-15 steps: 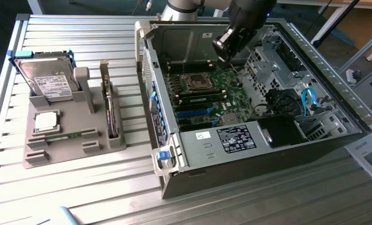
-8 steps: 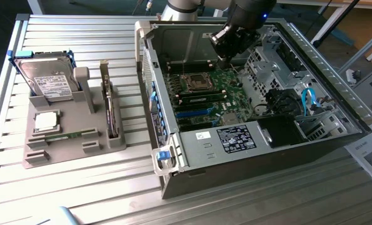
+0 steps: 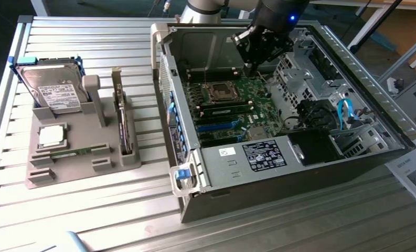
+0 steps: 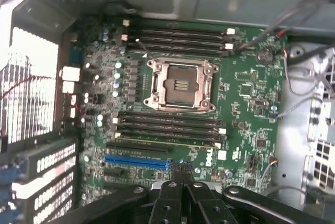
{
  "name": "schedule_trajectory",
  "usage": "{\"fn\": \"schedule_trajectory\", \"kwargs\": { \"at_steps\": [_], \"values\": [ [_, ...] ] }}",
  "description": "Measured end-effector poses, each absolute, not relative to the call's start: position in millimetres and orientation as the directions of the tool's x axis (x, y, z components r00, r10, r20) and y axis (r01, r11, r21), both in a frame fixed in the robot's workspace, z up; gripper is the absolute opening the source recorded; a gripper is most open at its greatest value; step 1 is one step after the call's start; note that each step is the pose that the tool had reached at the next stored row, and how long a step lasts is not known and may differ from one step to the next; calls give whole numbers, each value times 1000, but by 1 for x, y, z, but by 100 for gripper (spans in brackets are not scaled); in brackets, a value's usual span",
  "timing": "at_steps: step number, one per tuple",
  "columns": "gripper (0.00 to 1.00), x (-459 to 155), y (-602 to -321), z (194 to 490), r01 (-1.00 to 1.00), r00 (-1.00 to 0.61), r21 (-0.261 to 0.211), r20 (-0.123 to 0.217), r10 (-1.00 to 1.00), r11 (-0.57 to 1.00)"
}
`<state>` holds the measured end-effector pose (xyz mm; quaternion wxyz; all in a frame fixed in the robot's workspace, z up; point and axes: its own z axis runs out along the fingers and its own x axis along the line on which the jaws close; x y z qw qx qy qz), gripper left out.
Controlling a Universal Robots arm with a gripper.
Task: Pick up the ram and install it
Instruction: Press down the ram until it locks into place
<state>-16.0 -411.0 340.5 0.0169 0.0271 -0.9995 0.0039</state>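
Above the motherboard (image 4: 209,103) inside the open case (image 3: 215,173), the pincer (image 4: 180,174) hangs clenched, seemingly empty, with the ram (image 3: 226,112) apparently slotted

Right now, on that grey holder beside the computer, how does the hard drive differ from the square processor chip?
The hard drive is much larger than the processor chip. The hard drive is oblong with a printed white label; the processor chip is square with a plain top. Both are silver and sit in the grey holder.
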Motion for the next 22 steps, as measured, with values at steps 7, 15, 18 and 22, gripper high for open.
{"fn": "schedule_trajectory", "kwargs": {
  "at_steps": [7,15,18,22],
  "values": [
    [10,-16,-411,340,3,-999,-7,34,3,1000],
    [10,-17,-411,340,3,-1000,-7,16,3,1000],
    [10,-17,-411,340,-7,-1000,-7,16,-7,1000],
    [10,-17,-411,340,-11,-1000,-7,16,-11,1000]
  ]
}}
